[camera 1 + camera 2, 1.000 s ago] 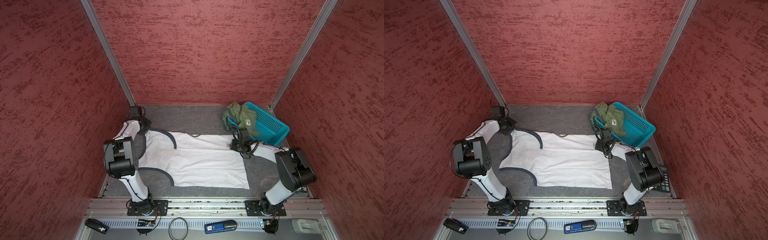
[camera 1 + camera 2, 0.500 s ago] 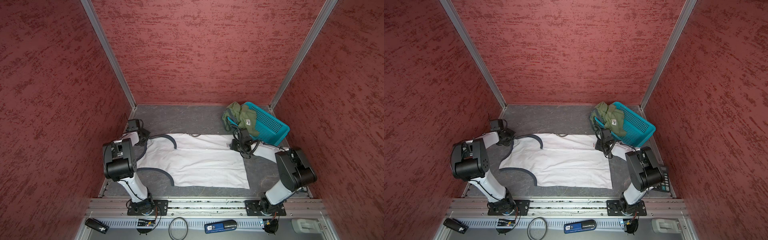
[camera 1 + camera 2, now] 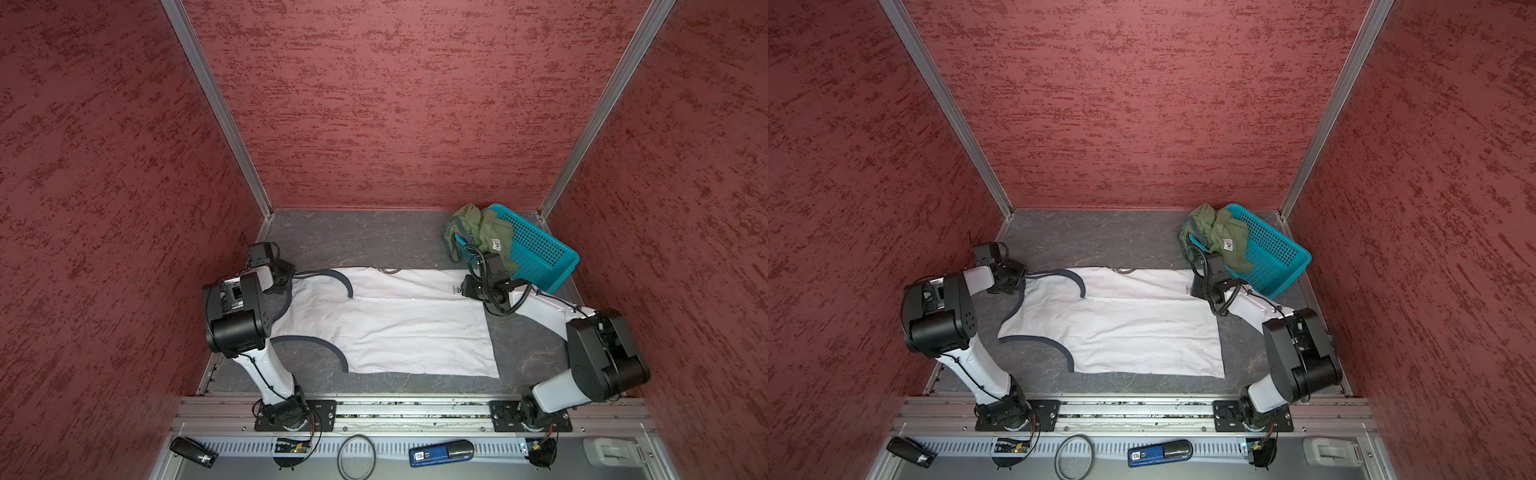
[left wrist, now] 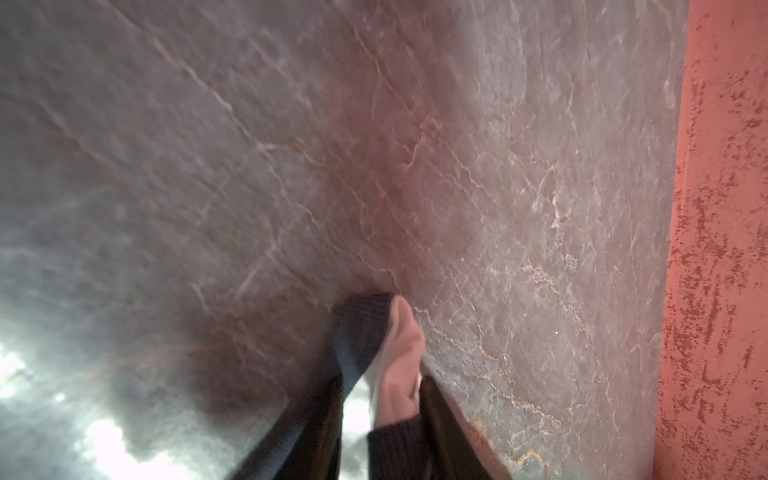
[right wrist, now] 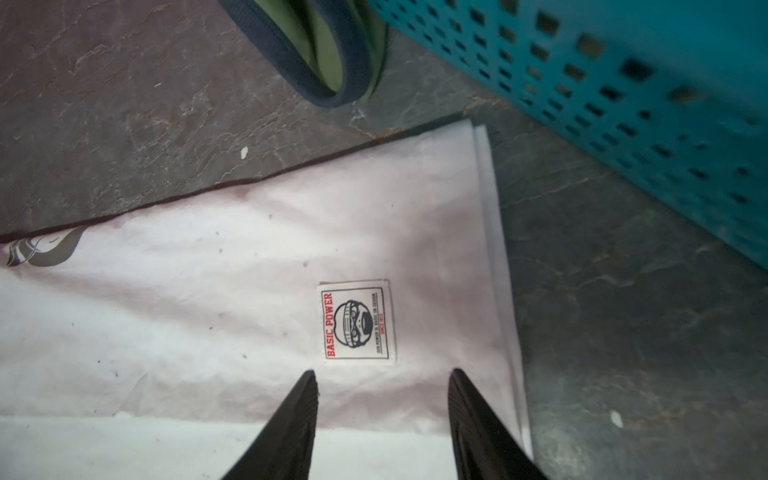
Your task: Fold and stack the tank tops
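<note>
The left gripper (image 4: 378,399) has its dark fingers on both sides of a ribbed, dark-edged strap (image 4: 365,332). I cannot tell if they pinch it. The white tank top (image 3: 386,324) lies flat and smooth on the gray, stony table (image 3: 365,241). The right gripper (image 5: 382,374) hangs over its square label (image 5: 357,322) with fingers apart, holding nothing. The crumpled olive tank top (image 3: 482,232) droops over the holey teal basket (image 3: 540,253).

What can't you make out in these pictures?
- Olive tank top: bunched over the basket rim in both top views; its own folds hide its shape and print.
- White tank top: print mostly folded under, right wrist view.
- Left jaws: hidden under the wrist in top views; the blurred left wrist view leaves their hold on the strap unclear.
</note>
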`<state>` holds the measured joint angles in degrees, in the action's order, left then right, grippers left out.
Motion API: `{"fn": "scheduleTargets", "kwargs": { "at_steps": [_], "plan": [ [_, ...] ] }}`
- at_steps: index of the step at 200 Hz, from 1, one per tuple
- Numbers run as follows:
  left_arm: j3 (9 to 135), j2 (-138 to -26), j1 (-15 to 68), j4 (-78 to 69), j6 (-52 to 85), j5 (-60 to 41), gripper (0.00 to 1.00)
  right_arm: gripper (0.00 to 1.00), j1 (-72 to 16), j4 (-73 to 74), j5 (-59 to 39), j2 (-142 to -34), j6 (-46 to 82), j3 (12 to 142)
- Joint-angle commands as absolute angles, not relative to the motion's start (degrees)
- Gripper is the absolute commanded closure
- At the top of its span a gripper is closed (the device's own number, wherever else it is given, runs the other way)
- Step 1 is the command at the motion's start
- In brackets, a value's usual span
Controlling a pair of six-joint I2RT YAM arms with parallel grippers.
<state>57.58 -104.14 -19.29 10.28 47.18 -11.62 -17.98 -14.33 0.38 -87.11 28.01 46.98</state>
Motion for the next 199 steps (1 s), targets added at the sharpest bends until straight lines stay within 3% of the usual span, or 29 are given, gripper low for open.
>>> {"fn": "scheduleTargets", "kwargs": {
  "at_steps": [1, 50, 89, 117, 148, 199],
  "plan": [
    [54.6, -101.6, -19.6, 12.6, 47.9, -10.2, 0.65, 0.48, -19.8, -17.1, 2.3, -86.4, 26.9, 49.5],
    [52.1, -91.9, -19.8, 16.4, 47.1, -6.1, 0.51, 0.47, -29.3, -16.5, 1.3, -86.8, 27.4, 54.1],
    [54.8, -87.6, -17.3, 19.7, 45.7, -6.3, 0.39, 0.47, -37.8, -13.3, -1.4, -97.1, 28.3, 62.5],
    [60.4, -92.9, -13.4, 20.6, 44.1, -10.7, 0.41, 0.47, -41.6, -11.8, -4.9, -106.0, 28.5, 69.9],
    [63.8, -100.6, -12.5, 20.2, 44.2, -14.3, 0.51, 0.46, -44.6, -13.0, -6.4, -113.5, 28.7, 77.2],
    [62.8, -106.6, -15.2, 17.9, 43.6, -15.0, 0.63, 0.46, -45.1, -14.9, -4.1, -118.1, 29.4, 78.1]
  ]
}}
